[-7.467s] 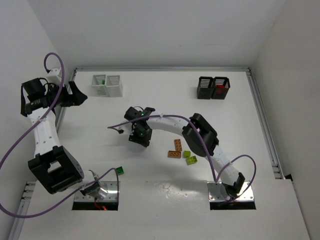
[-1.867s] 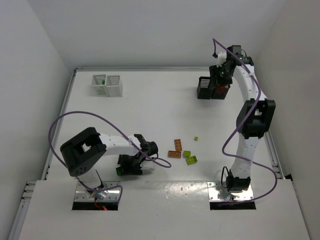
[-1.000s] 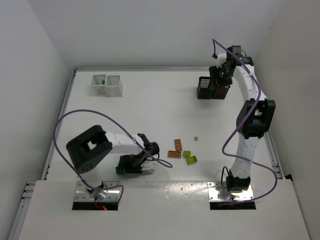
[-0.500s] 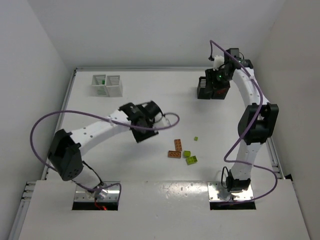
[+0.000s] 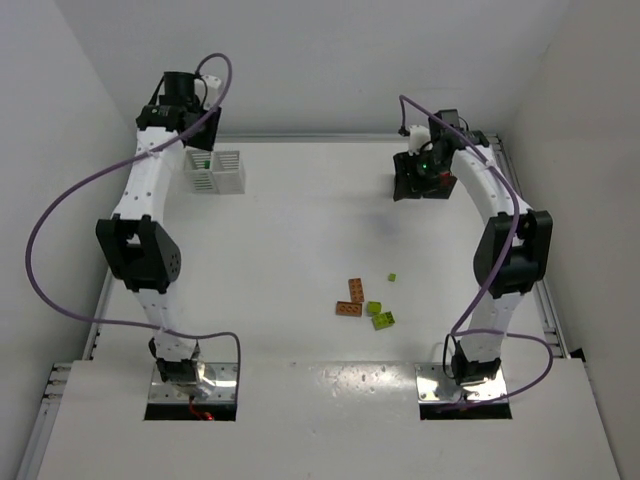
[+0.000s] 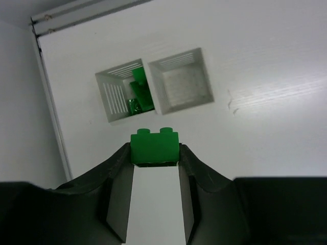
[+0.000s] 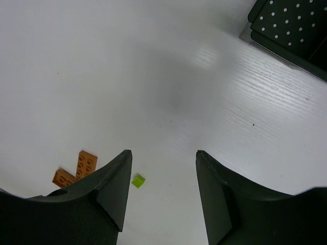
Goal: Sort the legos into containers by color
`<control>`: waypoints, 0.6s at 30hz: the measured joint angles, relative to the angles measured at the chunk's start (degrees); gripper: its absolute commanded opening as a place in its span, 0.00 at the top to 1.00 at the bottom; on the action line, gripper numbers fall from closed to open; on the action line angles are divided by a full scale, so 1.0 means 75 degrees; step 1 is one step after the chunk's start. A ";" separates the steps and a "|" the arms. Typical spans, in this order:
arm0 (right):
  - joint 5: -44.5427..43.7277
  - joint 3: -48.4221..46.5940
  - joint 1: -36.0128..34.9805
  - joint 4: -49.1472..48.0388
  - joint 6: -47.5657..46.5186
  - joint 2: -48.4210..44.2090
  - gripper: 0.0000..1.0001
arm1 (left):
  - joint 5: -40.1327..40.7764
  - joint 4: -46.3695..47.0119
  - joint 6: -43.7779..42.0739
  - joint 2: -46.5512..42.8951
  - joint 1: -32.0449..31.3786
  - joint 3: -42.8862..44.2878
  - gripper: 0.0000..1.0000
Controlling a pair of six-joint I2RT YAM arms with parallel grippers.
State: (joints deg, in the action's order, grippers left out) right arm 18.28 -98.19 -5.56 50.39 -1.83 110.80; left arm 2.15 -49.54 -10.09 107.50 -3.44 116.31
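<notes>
White table (image 5: pixel 300 225), pale walls (image 5: pixel 320 60)

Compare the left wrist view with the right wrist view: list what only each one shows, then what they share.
Only the left wrist view: the left gripper shut on a dark green studded brick, with the white slatted twin bins beyond, one holding green bricks. Only the right wrist view: the right gripper open, two orange-brown bricks, a tiny lime green piece and part of a black perforated bin. Both: the white table seen past dark gripper fingers.
</notes>
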 measured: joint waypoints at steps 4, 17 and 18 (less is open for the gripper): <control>-0.0003 0.0178 0.0000 -0.0102 0.0017 -0.0134 0.46 | -0.0446 0.0117 0.0455 0.1311 0.0723 0.0720 0.87; -0.0003 0.0434 0.0000 -0.0157 0.0020 -0.0396 0.46 | -0.0560 0.0664 0.0813 0.2413 0.1087 0.1192 0.78; -0.0003 0.0434 0.0000 -0.0152 0.0020 -0.0396 0.46 | -0.0504 0.0723 0.0816 0.2442 0.1087 0.1218 0.77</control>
State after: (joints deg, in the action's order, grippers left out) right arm 18.26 -94.94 -5.56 49.25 -1.67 107.83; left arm -1.63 -44.12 -3.97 125.82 4.71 125.45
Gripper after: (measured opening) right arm 0.537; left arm 0.415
